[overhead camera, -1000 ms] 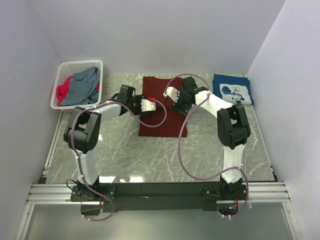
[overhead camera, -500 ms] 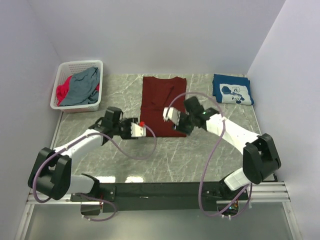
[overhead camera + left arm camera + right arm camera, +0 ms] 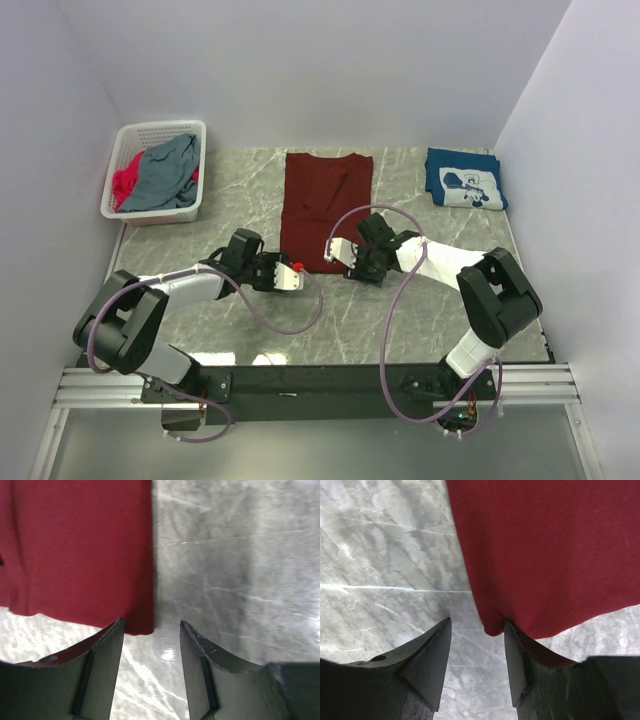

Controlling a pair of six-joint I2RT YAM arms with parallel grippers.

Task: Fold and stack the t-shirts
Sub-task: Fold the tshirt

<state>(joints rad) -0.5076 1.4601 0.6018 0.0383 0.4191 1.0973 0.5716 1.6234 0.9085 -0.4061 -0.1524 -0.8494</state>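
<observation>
Maroon t-shirt [image 3: 328, 200] flat on marble table [image 3: 430, 300], long axis running near edge to far wall, left gripper [image 3: 151, 625] part open astride near-left corner, right gripper [image 3: 477, 625] part open astride near-right corner, neither clamping cloth.

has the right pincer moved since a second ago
Yes. The right pincer has come toward the near edge of the table: it was level with the folded navy shirt, now it is at the red shirt, near right corner.
</observation>
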